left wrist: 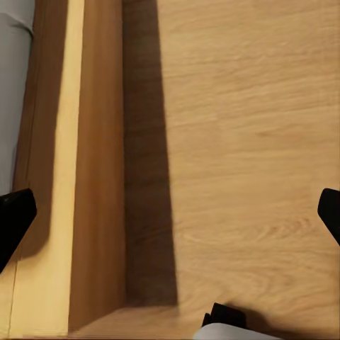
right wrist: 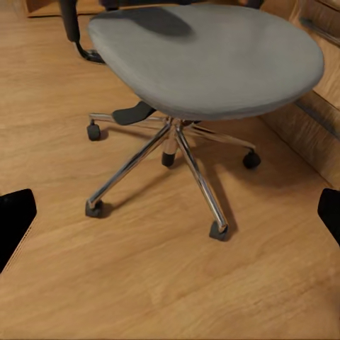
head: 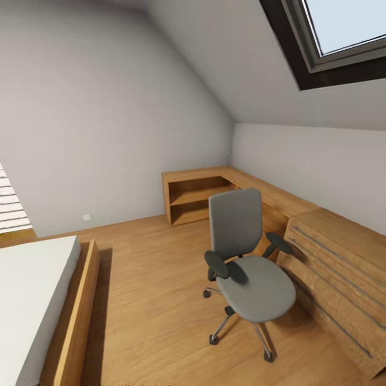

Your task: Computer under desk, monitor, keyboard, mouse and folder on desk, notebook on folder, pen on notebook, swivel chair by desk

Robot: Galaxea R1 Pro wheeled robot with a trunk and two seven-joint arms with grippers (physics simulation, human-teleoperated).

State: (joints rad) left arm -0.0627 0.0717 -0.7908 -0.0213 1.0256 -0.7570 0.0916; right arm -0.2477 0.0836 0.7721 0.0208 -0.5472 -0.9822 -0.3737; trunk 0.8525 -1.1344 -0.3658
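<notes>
head view: swivel chair (head: 251,268) stands on the wood floor (head: 150,300) at lower right of the frame, grey seat bare, backrest toward the corner desk (head: 252,185) that runs along the far and right walls. shelf unit (head: 193,201) sits under the desk's left end; drawer unit (head: 338,273) at right edge, just beside the chair. bed (head: 37,300) with wooden frame at lower left. skylight (head: 343,32) at upper right.

right wrist view: right gripper (right wrist: 170,216) spread wide, fingertips at both frame edges, nothing held; chair seat and five-star base ahead.

left wrist view: left gripper (left wrist: 170,219) equally wide open, empty, over floor beside the bed frame.
</notes>
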